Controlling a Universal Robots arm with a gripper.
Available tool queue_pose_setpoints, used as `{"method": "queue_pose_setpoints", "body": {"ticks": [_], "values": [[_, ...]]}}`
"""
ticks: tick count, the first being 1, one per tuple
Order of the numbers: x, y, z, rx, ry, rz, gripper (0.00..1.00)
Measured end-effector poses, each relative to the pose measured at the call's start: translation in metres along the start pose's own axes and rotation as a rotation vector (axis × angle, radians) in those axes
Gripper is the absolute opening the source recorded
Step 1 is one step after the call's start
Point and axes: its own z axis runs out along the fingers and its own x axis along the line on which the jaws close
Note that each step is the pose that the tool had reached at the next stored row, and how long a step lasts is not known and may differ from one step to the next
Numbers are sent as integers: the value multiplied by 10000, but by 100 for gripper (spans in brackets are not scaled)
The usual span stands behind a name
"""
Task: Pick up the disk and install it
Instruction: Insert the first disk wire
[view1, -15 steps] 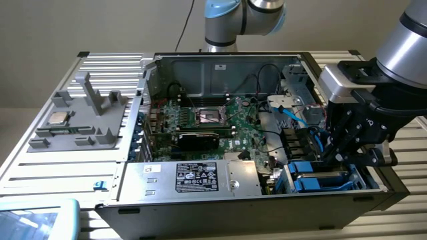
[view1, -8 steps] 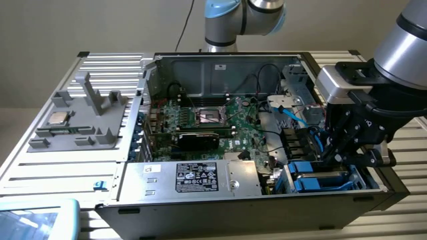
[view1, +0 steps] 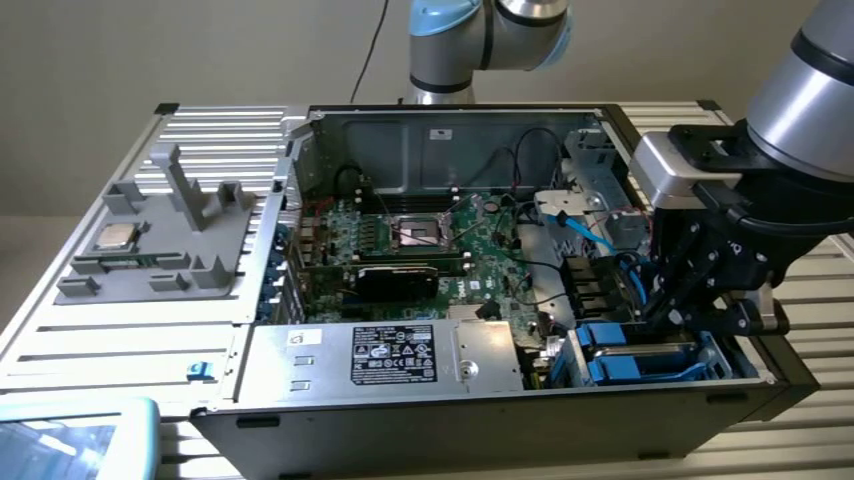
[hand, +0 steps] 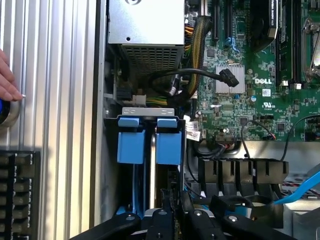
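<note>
My claw (hand: 175, 212) hung low over the disk (hand: 169, 142), which sat in the drive bay (hand: 112, 165) at the computer case's corner. Whether I gripped it, I could not tell. Seating it well, I judged, meant pressing straight down, square to the bay, clear of the blue cable (view1: 591, 232). Its bright blue frame showed two tabs, side by side.

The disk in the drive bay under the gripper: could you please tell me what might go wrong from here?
The blue cable lies loose beside the bay, so the gripper could snag it. The disk stands in a tight slot; a slight tilt might jam its blue frame. A person's hand rests on the table near the working arm.
</note>
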Motion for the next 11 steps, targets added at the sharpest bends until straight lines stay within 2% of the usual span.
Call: {"method": "queue_pose_setpoints", "body": {"ticks": [11], "values": [[2,-7,24,1,-11,199,16]]}}
